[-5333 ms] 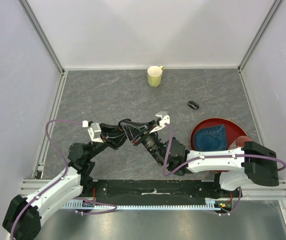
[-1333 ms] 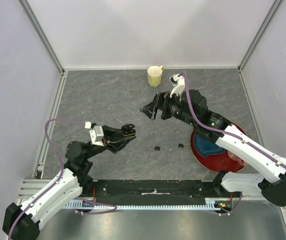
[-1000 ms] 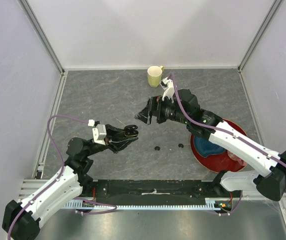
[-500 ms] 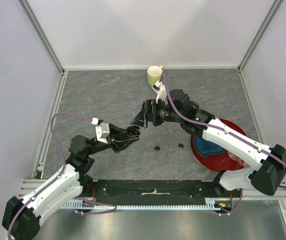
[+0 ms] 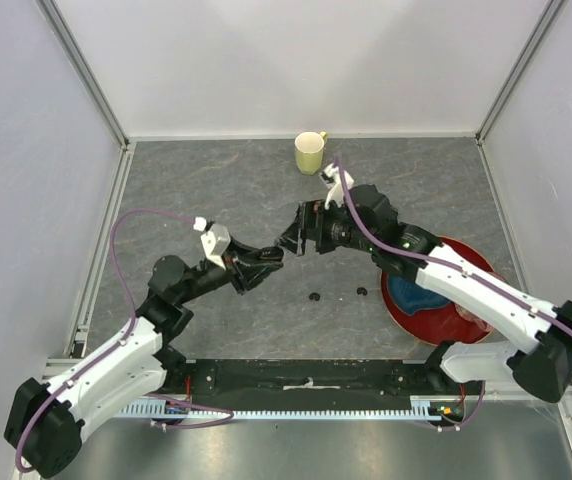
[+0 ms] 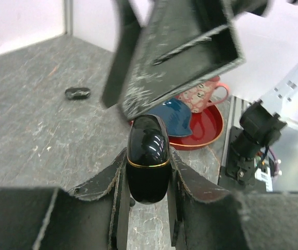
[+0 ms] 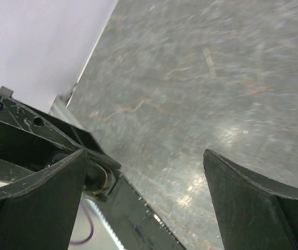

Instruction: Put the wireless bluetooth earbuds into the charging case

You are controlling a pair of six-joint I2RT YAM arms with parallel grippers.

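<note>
**Top external view.** I have the left fingers (image 5: 263, 258) clenched on the charging case (image 5: 269, 256) and held above the desk (image 5: 196, 190). The right fingers (image 5: 288, 238) are released and spread wide. They sit just beyond the left fingertips, tip facing tip. One earbud (image 5: 314, 297) and a second earbud (image 5: 362, 292) lie on the desk, below both sets of fingers and apart from them.

**Left wrist view.** The charging case (image 6: 148, 166) stands between my left fingers (image 6: 148, 155), gripped on its lower half. Its long axis runs along the fingers. The gold seam lies crosswise, and the rounded upper end projects past the fingertips. One pad of the right fingers (image 6: 185, 52) hangs directly beyond that free end, very close. I cannot tell whether it touches.

**Right wrist view.** The right fingers (image 7: 145, 156) are wide apart. The charging case (image 7: 100, 181) shows only as a gold-rimmed edge, beside the finger on the left of this view and not centred in the gap.

**Judgement.** The right arm must shift sideways until the projecting end lies midway between its fingers before closing.
</note>
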